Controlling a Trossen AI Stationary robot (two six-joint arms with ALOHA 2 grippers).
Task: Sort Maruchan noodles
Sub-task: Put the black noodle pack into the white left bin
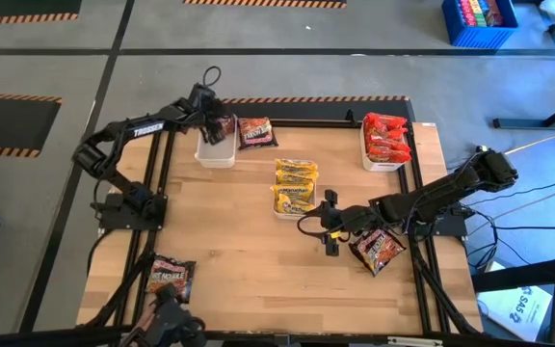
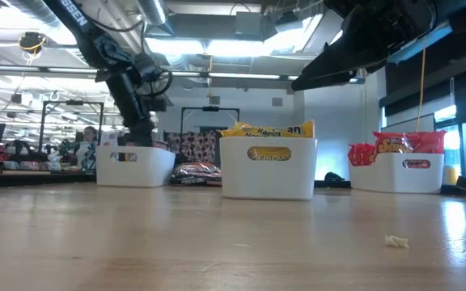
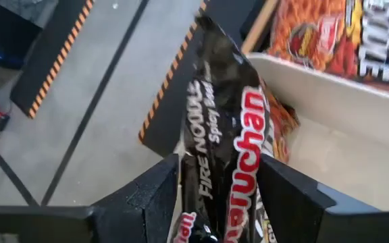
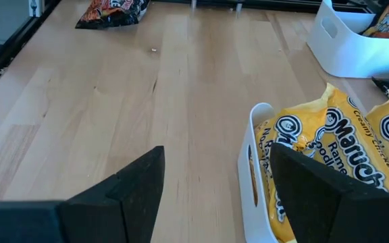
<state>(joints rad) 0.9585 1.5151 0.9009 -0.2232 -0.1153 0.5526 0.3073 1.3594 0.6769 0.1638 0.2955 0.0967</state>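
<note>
Left gripper (image 3: 218,196) over far-left white tray (image 1: 216,150), dark packet (image 3: 231,135) between fingers, apparently gripped. Advise lowering inside tray wall before release, clear of rim. Right gripper (image 1: 330,231) spread, empty, beside yellow packets' tray (image 4: 248,169). Loose dark packets (image 1: 378,251) near (image 1: 171,278) and beside right arm.

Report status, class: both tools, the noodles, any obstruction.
Left tool holds black Maruchan packet over left tray. Right tool open, empty, beside yellow packets. Nothing blocking.
</note>
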